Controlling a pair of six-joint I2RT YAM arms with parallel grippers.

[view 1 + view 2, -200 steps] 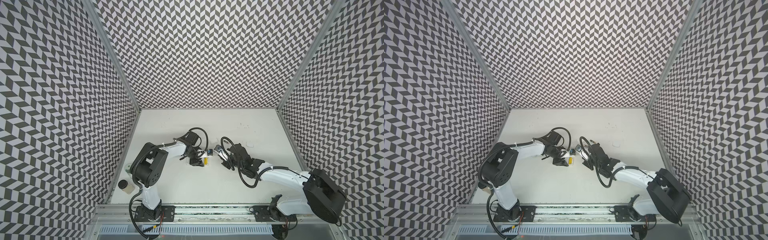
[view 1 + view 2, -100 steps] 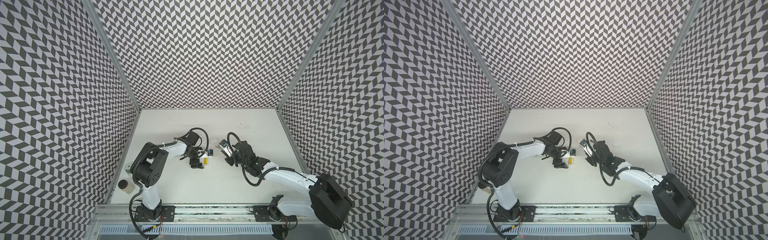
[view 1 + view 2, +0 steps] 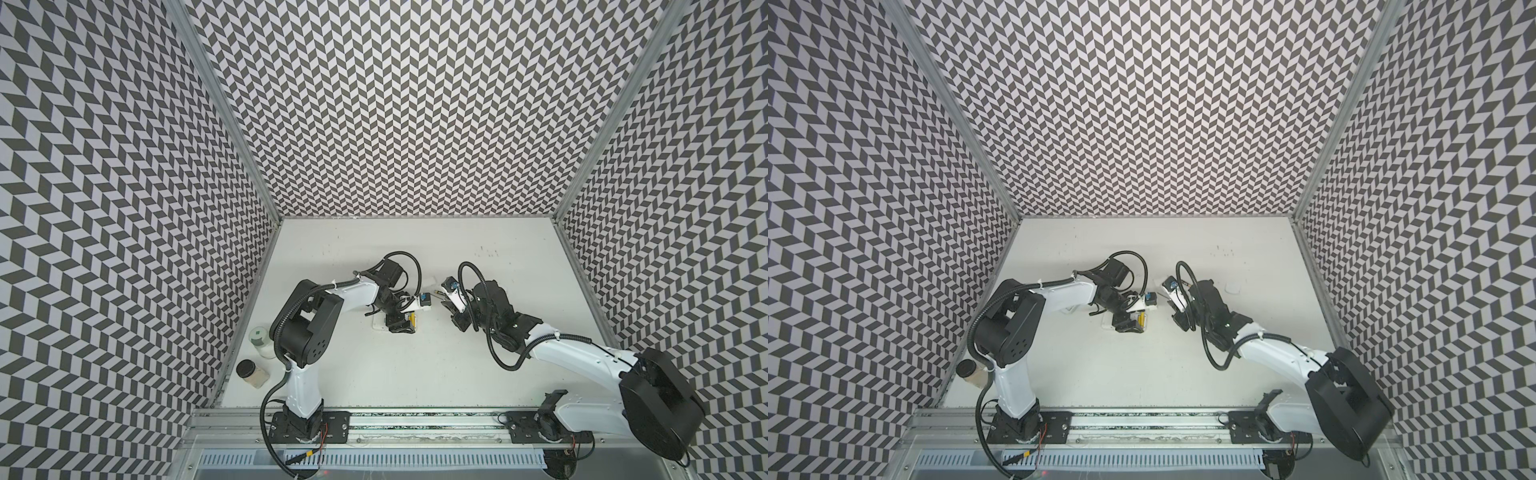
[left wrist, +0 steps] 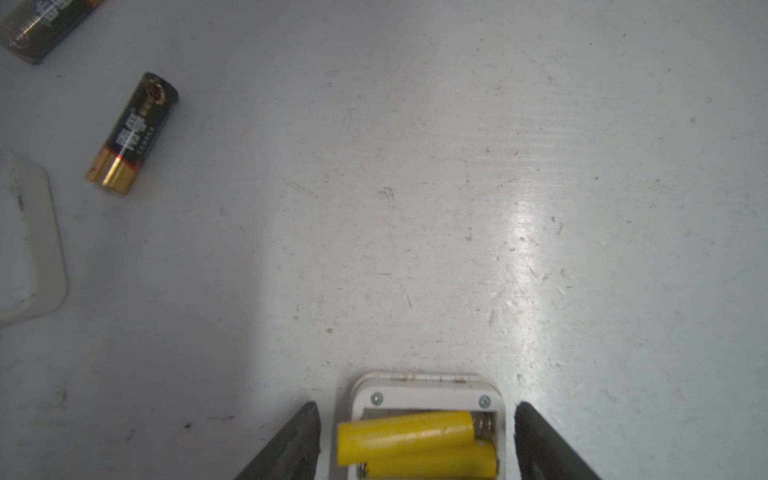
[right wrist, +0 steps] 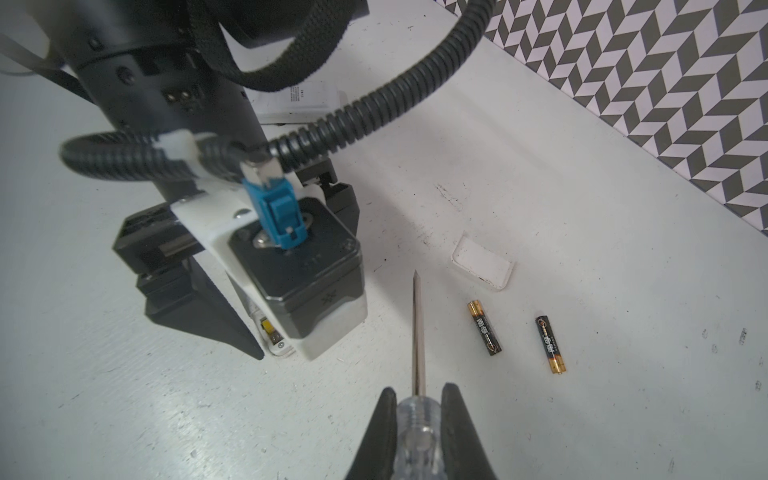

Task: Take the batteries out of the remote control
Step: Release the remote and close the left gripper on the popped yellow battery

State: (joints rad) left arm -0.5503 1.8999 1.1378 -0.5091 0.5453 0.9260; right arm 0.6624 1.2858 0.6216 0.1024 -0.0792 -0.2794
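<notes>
So the remote control (image 4: 424, 390) is lying around the middle of the surface (image 4: 415, 208), a bit toward its left edge, with the battery bay facing up and open. Two yellow batteries (image 4: 407, 436) are sitting in it, and the upper one is lying crooked across the other. The left claw (image 4: 415, 405) is straddling the remote with its fingers apart. There's a visible gap on each side, so it's gripping nothing. The right claw (image 5: 415, 399) is squeezing the handle of the clear-handled screwdriver (image 5: 417, 332), with the tip hanging over bare surface. Two black-and-gold batteries (image 5: 484, 328) are lying loose beside the white battery cover (image 5: 482, 266), further toward the right edge.

Here's what I'm worrying about:

- **Remote skidding:** nothing is pinning the remote right now. If the screwdriver starts prying before the left claw is clamping, I'm guessing the whole remote just skids or spins.
- **Off-centre clamp:** if the claw closes off-centre, one finger is going to shove the remote sideways before the other catches it.
- **Battery popping out:** that crooked yellow one looks half sprung. A poke could send it flying and rolling toward an edge.
- **Screwdriver twisting:** that smooth handle might be twisting in the grip under load, and then the tip is sliding into the spring contact.
- **Arms colliding:** the left claw and its camera are crowding the bay, so the right arm coming in is risking a bump.
</notes>
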